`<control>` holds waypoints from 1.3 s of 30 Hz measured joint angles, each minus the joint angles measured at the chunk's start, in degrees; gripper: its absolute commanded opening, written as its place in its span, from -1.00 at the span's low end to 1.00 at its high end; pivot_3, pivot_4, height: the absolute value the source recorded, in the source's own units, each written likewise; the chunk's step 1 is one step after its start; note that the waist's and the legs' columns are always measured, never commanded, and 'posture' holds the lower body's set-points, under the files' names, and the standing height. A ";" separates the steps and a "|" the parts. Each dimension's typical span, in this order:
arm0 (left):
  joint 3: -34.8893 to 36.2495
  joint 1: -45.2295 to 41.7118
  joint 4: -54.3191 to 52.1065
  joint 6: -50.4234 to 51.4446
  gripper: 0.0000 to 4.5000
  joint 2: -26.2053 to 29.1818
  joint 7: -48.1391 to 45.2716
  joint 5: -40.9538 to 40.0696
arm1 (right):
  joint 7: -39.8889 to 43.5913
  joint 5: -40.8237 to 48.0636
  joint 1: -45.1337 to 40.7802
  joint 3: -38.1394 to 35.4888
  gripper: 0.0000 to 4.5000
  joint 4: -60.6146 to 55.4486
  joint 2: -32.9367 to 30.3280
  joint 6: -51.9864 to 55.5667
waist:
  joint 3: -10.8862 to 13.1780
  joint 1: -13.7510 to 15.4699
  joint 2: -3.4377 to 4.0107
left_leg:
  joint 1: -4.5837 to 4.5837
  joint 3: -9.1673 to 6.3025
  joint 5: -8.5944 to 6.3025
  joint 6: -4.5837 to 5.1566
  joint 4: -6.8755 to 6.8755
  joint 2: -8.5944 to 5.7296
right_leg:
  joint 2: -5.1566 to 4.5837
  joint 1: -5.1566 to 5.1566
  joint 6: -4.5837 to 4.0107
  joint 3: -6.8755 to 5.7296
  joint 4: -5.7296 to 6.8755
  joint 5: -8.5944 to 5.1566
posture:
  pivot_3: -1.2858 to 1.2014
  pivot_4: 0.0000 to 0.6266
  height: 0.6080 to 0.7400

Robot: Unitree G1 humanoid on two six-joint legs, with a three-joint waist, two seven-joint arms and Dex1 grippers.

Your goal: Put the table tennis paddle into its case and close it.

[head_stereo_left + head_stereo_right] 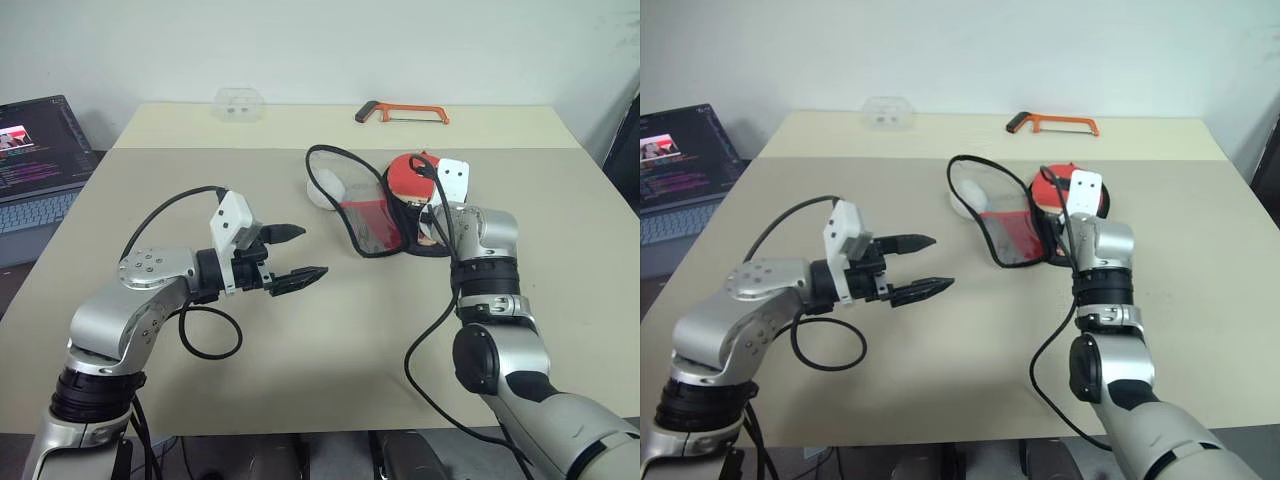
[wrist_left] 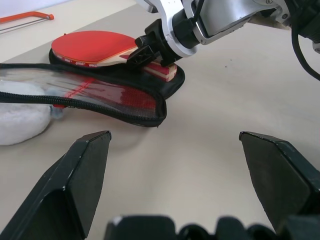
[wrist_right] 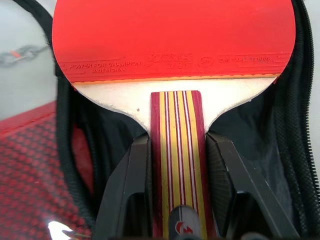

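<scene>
One paddle | handle toward right fingers | blade over case

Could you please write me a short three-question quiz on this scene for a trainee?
1. True or false: the case is zipped shut.
2. What does the right gripper grip? A) the hacksaw B) the paddle's handle C) the plush charm
3. How does the left gripper stand?

Key:
1. False: its flap lies open, with the table tennis paddle over the black half.
2. B: one finger on each side of the striped handle.
3. Open, holding nothing, above the table, apart from the case.
</scene>
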 measured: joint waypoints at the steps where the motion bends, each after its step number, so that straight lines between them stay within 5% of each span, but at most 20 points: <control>1: 0.01 0.06 0.00 0.01 1.00 0.10 0.01 0.00 | 0.04 -0.06 0.01 0.06 -0.52 0.45 -0.29 -0.35 | 0.00 0.00 0.00 | 0.00 0.00 0.00 0.00 0.00 0.00 | 0.00 0.00 0.00 0.00 0.00 0.00 | 0.03 -0.52 1.00; 28: 0.06 0.09 -0.03 0.01 1.00 0.26 0.47 0.02 | 2.45 -0.48 2.14 2.53 -0.52 3.18 -1.70 -3.79 | 0.00 0.00 0.00 | 0.00 0.00 0.00 0.00 0.00 0.00 | 0.00 0.00 0.00 0.00 0.01 0.00 | 0.03 -0.52 1.00; 38: 0.06 0.08 -0.04 -0.01 1.00 0.73 0.67 0.21 | 1.52 -0.25 2.13 2.10 0.99 2.16 -1.93 -3.46 | 0.00 0.01 0.00 | 0.01 0.00 0.00 0.00 0.01 0.02 | 0.00 0.00 0.00 0.00 0.02 0.00 | 0.03 -0.52 1.00; 39: 0.06 0.08 -0.03 -0.12 1.00 0.76 0.83 0.43 | 1.70 -0.14 2.13 2.31 0.99 0.42 -2.02 -2.34 | 0.00 0.02 0.00 | 0.00 0.00 0.00 0.00 0.01 0.02 | -0.01 0.00 0.00 0.00 0.02 0.00 | 0.03 -0.52 1.00</control>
